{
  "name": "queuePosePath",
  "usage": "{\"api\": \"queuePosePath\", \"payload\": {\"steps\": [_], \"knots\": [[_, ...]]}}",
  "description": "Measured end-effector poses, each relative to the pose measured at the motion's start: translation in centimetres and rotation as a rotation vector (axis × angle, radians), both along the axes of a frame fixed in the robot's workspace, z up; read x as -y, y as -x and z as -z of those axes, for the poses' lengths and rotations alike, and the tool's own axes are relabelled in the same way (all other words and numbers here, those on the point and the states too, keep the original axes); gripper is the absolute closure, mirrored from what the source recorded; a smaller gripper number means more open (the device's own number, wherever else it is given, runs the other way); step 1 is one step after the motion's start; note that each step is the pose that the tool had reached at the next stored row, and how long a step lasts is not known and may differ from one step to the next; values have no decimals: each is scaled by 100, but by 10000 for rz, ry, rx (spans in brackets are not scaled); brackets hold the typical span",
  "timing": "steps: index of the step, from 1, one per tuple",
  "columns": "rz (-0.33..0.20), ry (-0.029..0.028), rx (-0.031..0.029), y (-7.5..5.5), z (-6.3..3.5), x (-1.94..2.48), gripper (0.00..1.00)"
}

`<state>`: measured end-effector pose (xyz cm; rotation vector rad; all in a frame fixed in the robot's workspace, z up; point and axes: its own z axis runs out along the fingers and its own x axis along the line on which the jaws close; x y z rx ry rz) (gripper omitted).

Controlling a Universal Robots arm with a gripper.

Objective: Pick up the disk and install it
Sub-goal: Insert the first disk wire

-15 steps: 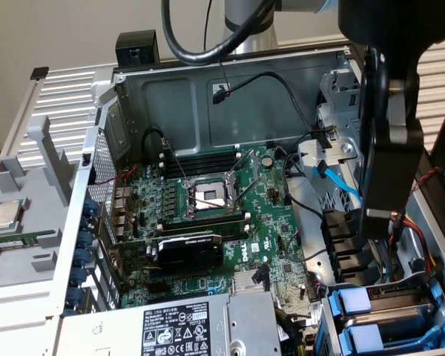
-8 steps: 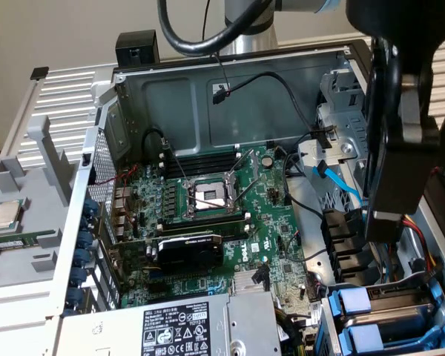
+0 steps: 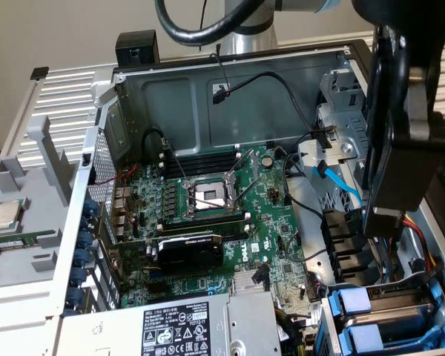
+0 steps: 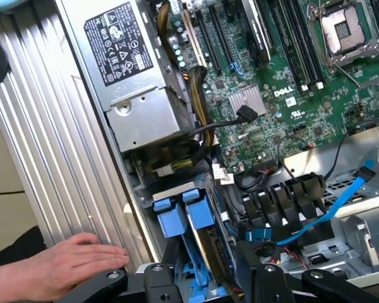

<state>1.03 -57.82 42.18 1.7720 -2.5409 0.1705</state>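
Our gripper's (image 4: 207,252) fingers (image 4: 246,255) stand apart, gripping nothing, above the disk (image 4: 200,213). It sits on edge in its blue carrier, at the exterior view's near right of the case (image 3: 208,104), beside a second blue carrier (image 4: 167,219). A person's hand (image 4: 63,268) rests on the ribbed metal tabletop (image 4: 50,158). The motherboard (image 4: 271,69) reads DELL, and the power supply label (image 4: 117,44) shows warning symbols.

— Any brand you can read?
— "DELL", in white print on the green motherboard (image 4: 284,93), just beside the finned heatsink (image 4: 247,101).
— And the silver power supply box (image 3: 246,325)?
— Its black-and-white label (image 3: 179,331), at the lower middle of the exterior view, carries warning pictograms and certification marks. The fine print is too small to read.
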Motion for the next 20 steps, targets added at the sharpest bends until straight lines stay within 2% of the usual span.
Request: {"api": "queuePosePath", "payload": {"steps": [1,2,7,10,17,20], "knots": [[-94,-78,-27,-2,0,0,51],[-207,-127,-43,-3,0,0,51],[-831,-188,-57,-24,-3,0,51],[-1055,-268,-54,-57,-15,0,51],[-1609,-333,-59,-136,-22,4,51],[-1671,-333,-60,-167,-22,41,51]]}}
